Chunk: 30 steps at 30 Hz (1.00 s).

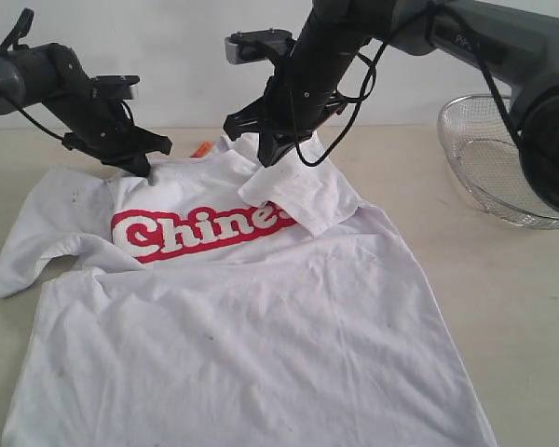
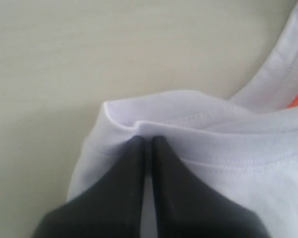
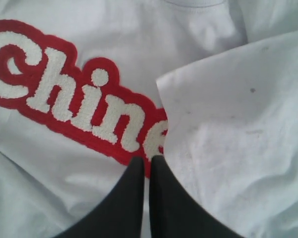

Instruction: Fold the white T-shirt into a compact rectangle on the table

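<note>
Two shut grippers: shirt point(image 1: 242, 326) shoulder is being pinched by left gripper point(image 2: 148, 140) beyond the lettering point(image 1: 168, 233); hold of right gripper point(image 3: 149, 159) unclear. Cloth is best being drawn level.

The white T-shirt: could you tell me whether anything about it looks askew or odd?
Yes: the sleeve on the right of the exterior view is flipped inward over the white T-shirt's chest, hiding the end of the red lettering, while the other sleeve lies spread out.

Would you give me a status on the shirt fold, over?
Left hand shut at shoulder; right hand shut above chest. White T-shirt spread, one sleeve folded in. Wire basket well aside.
</note>
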Each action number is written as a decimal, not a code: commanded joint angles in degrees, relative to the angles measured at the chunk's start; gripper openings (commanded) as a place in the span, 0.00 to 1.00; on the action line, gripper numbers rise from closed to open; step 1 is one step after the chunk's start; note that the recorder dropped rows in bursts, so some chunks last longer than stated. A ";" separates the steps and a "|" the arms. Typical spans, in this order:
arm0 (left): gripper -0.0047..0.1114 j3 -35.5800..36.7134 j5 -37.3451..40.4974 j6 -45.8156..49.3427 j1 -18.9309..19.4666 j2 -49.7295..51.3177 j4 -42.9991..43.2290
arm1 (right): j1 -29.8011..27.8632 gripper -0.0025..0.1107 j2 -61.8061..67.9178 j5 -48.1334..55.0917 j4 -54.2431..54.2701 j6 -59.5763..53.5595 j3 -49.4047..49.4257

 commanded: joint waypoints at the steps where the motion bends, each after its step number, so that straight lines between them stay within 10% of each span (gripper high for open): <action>1: 0.08 -1.13 0.66 -2.09 0.44 1.48 2.43 | -0.26 0.02 -1.06 0.71 -0.28 -0.09 0.00; 30: 0.08 -14.15 18.47 -3.39 3.57 0.33 3.14 | -0.26 0.02 -1.62 1.83 0.28 -0.29 0.00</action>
